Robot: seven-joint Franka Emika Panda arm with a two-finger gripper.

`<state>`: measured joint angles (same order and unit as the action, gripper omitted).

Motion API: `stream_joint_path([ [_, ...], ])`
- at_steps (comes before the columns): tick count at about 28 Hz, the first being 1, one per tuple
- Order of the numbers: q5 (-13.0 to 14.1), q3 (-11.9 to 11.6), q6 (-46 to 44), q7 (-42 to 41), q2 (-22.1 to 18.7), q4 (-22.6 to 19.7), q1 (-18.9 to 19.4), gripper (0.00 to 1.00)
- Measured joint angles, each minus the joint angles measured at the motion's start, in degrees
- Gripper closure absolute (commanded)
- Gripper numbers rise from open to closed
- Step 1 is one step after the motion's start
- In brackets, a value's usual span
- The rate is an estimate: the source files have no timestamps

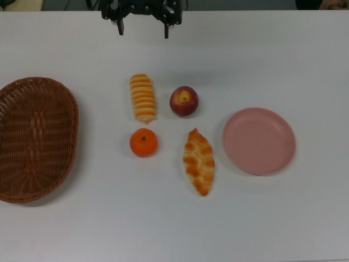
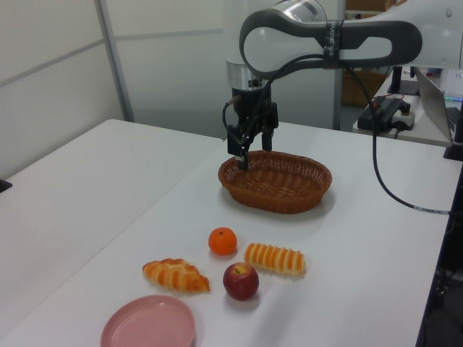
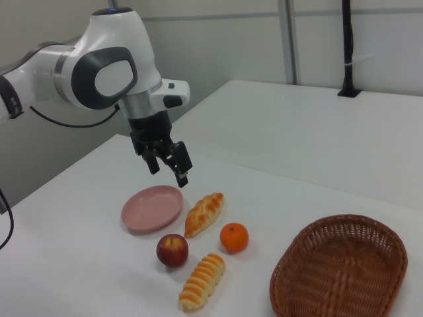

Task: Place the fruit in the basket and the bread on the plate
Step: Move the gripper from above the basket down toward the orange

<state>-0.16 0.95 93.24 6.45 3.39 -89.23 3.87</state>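
While the gripper (image 1: 143, 28) is hanging high with fingers spread and empty, the mandarin (image 1: 144, 142) is sitting between basket (image 1: 65, 164) and plaited loaf (image 1: 198, 161); likely light, firm, best grasped across its middle.

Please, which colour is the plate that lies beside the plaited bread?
The plate is plain pink, without pattern; the top view shows it best.

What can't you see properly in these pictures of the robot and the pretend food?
- Basket: its left end is cut off by the top view's left edge.
- Robot arm: the top view shows only the gripper at its top edge; the right view's left edge cuts off the arm.
- Plate: its near rim runs off the left view's bottom edge.
- Undersides of the apple, mandarin and both loaves: hidden in all views.
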Motion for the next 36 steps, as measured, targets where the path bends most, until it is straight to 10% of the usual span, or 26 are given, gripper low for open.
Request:
stream_joint_path([
  [16,-0.1,-0.2,13.5,0.0,8.9,-0.4,1.0,0.0],
  [36,-8.4,-1.0,29.3,0.3,18.5,-6.6,-0.2,0.0],
])
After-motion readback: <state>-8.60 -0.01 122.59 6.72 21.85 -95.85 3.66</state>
